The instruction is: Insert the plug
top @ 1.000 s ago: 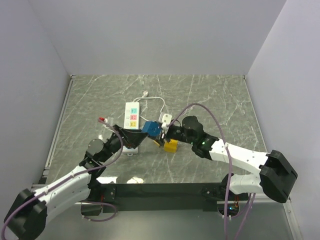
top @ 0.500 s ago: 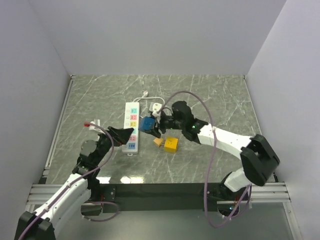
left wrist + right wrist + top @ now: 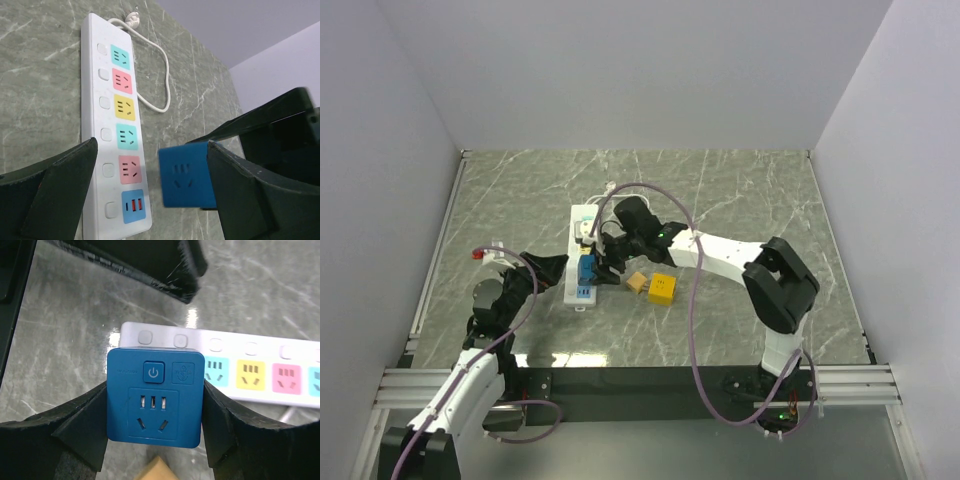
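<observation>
A white power strip (image 3: pixel 582 214) with coloured sockets lies lengthwise left of centre; it also shows in the left wrist view (image 3: pixel 107 125) and the right wrist view (image 3: pixel 260 375). My right gripper (image 3: pixel 596 264) is shut on a blue square plug adapter (image 3: pixel 155 397) and holds it over the strip's near end (image 3: pixel 586 271). In the left wrist view the blue adapter (image 3: pixel 187 175) hangs just right of the strip's pink and blue end sockets. My left gripper (image 3: pixel 548 268) is open and empty, just left of the strip, its fingers (image 3: pixel 50 200) wide apart.
A yellow cube (image 3: pixel 663 288) and a small tan block (image 3: pixel 637 282) lie right of the strip's near end; the tan block (image 3: pixel 157 469) shows below the adapter. The strip's white cable (image 3: pixel 155 75) loops at the far end. Grey walls enclose the marble table.
My right arm has swung left, carrying the blue adapter from beside the yellow cube to over the strip's near end. My left arm has pulled back to the left.
</observation>
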Available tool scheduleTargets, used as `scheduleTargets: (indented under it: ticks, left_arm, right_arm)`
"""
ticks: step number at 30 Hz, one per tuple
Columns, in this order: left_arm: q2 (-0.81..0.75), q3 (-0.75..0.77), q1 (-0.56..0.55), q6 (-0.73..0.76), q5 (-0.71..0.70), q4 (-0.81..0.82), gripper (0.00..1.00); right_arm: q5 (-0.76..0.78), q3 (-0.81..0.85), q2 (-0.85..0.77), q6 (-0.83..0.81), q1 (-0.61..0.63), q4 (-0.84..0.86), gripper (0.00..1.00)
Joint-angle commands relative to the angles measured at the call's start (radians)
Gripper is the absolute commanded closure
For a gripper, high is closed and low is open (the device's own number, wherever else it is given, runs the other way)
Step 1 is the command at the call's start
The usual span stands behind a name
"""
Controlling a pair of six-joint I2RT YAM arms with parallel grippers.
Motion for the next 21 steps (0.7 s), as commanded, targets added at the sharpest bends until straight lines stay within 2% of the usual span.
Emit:
scheduleTargets:
  ticks: [1,14,21]
  left_arm:
    - [0.01,-0.005,0.031,0.007,0.055,0.024,0.04]
    - [0.08,-0.001,0.056,0.01,0.093,0.078,0.04]
    - [0.093,0.001,0.056,0.013,0.095,0.081,0.04]
  right_arm:
    - [-0.036,0.068,0.037,-0.056,0.011,-0.03,1.0]
    - [-0.016,0.214,0.155,-0.157,0.011,-0.145,1.0]
    - [-0.006,0.209,0.167,-0.155,0.011,-0.15,1.0]
